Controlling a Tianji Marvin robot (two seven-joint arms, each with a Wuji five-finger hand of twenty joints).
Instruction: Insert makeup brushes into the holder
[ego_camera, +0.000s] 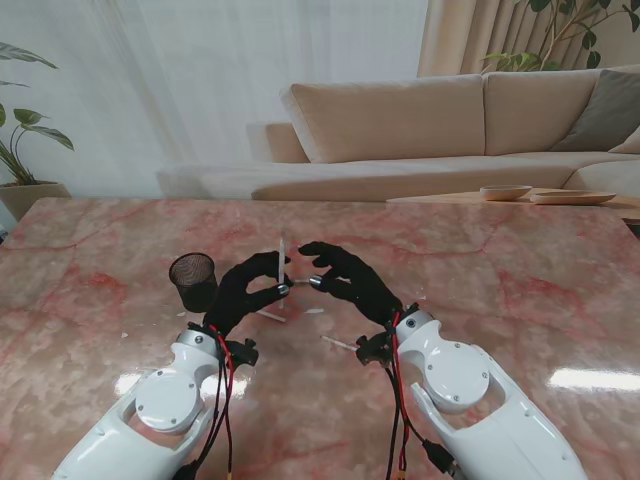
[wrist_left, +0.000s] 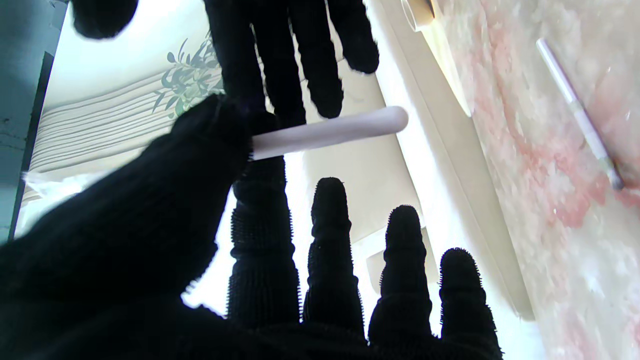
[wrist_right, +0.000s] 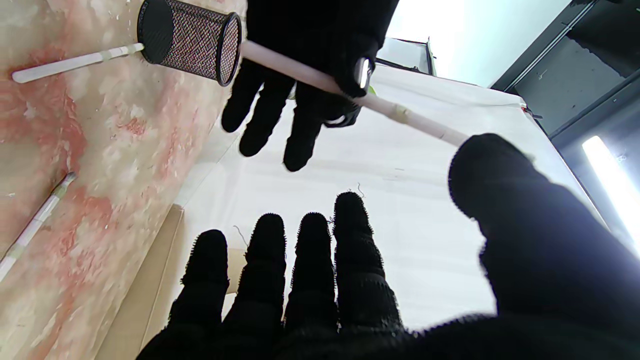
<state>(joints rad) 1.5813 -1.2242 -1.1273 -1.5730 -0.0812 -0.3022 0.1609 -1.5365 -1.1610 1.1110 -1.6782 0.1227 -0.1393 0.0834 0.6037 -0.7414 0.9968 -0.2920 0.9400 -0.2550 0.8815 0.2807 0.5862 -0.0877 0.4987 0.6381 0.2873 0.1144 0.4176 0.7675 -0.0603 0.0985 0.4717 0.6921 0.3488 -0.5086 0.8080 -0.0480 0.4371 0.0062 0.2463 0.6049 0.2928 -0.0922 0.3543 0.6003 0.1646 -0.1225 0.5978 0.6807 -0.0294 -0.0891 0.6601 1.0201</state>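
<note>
So far no brush is seen in the holder (ego_camera: 193, 280). One brush (ego_camera: 281, 262) is pinched upright by the left hand (ego_camera: 248, 288), right of the holder; the right hand (ego_camera: 346, 280) is spread, empty. Others (ego_camera: 338, 343) lie on the table (ego_camera: 520, 270).

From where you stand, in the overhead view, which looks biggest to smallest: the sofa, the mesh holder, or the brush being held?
1. Sofa, by far the largest, though farthest away.
2. Mesh holder.
3. Held brush, a thin upright sliver in the left robot hand.
</note>
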